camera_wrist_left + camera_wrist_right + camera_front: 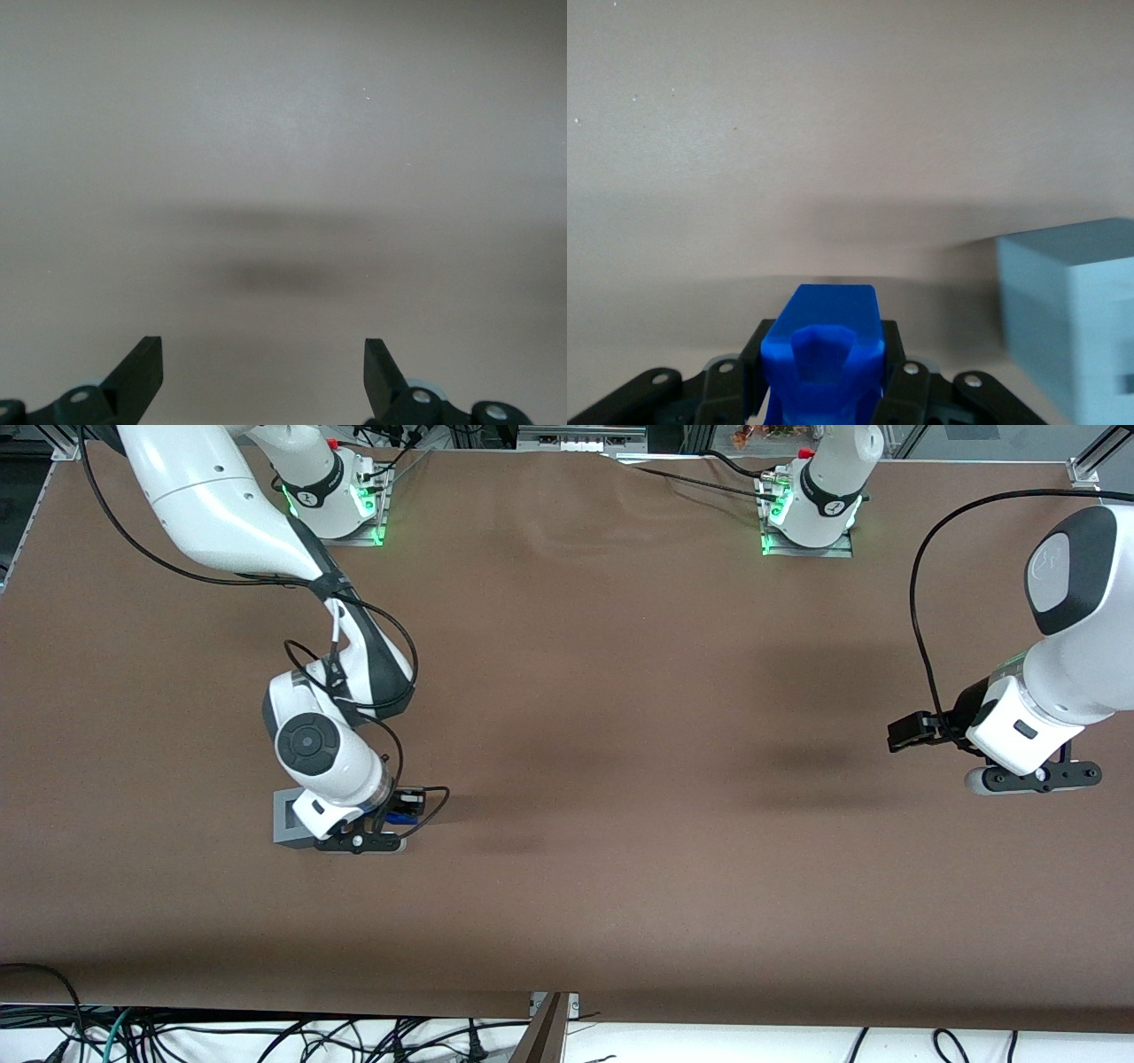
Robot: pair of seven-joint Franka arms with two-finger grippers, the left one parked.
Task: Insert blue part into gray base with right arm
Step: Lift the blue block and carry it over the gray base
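Transfer step: part held, not yet over the recess.

I read the table [620, 691] first, then the right arm [323, 753] low beside the gray base [1072, 319]. Its gripper [824, 390] has its fingers [908, 385] closed against the blue part [824, 350], which hangs just beside the base, apart from it. Next, I judge, the part must be carried above the base's top hole, squared to it, then lowered.

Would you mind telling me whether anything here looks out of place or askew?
Nothing stands out. The gripper holds the blue part squarely, beside the gray base, which sits flat on the table.
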